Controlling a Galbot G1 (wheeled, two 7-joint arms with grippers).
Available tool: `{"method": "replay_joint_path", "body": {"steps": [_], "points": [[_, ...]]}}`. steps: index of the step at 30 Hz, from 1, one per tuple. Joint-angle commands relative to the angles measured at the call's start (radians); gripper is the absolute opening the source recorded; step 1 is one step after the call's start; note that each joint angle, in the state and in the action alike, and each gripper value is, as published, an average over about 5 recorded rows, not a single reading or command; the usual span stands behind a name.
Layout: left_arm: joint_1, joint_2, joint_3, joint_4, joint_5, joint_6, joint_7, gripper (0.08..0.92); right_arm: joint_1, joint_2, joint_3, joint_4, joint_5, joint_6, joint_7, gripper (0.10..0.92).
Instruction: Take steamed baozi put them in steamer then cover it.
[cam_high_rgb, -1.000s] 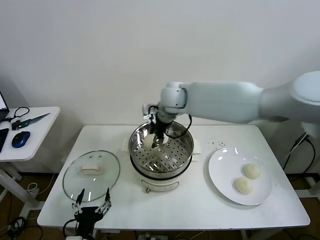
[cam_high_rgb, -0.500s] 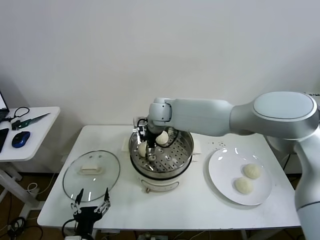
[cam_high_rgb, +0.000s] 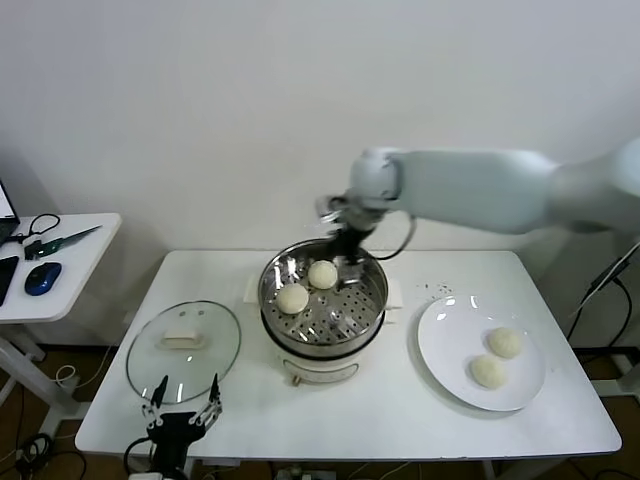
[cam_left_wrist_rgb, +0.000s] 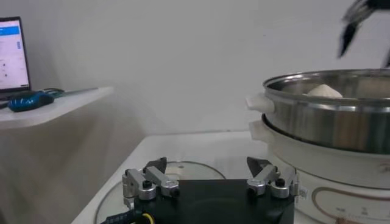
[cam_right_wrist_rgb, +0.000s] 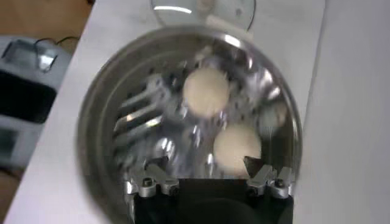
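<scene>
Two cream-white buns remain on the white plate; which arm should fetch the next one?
Right. Its open pincer hangs empty over the steel steamer, beside the white plate of buns. The left pincer sits by the glass lid.

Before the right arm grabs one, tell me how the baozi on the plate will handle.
The baozi on the plate look soft and domed, so a hard squeeze probably dents them. Rounded tops may let them slip or roll. Likely light for their size.
</scene>
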Motion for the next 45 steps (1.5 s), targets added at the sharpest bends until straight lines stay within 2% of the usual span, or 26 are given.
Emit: {"method": "replay_joint_path", "body": {"steps": [1, 6, 16, 25, 35, 45], "points": [[0.003, 0.000, 0.001, -0.006, -0.001, -0.002, -0.001, 0.823, 0.086, -0.455, -0.178, 0.133, -0.221, 0.159, -0.114, 0.823], [0.004, -0.011, 0.000, -0.010, 0.000, -0.001, -0.002, 0.823, -0.153, -0.570, -0.024, 0.104, -0.386, 0.156, -0.079, 0.823], [0.004, -0.029, -0.001, -0.016, 0.014, 0.006, 0.002, 0.823, -0.525, -0.609, 0.263, 0.078, -0.572, 0.113, -0.040, 0.823], [0.013, -0.034, -0.003, -0.010, 0.019, 0.001, 0.001, 0.823, -0.760, -0.583, 0.483, 0.037, -0.641, 0.067, 0.004, 0.823], [0.016, -0.036, -0.002, -0.009, 0.024, 0.000, 0.001, 0.823, -0.782, -0.555, 0.519, 0.002, -0.661, 0.057, 0.029, 0.823], [0.016, -0.032, -0.001, -0.009, 0.023, 0.000, 0.001, 0.823, -0.780, -0.570, 0.516, 0.029, -0.652, 0.043, 0.023, 0.823]]}}
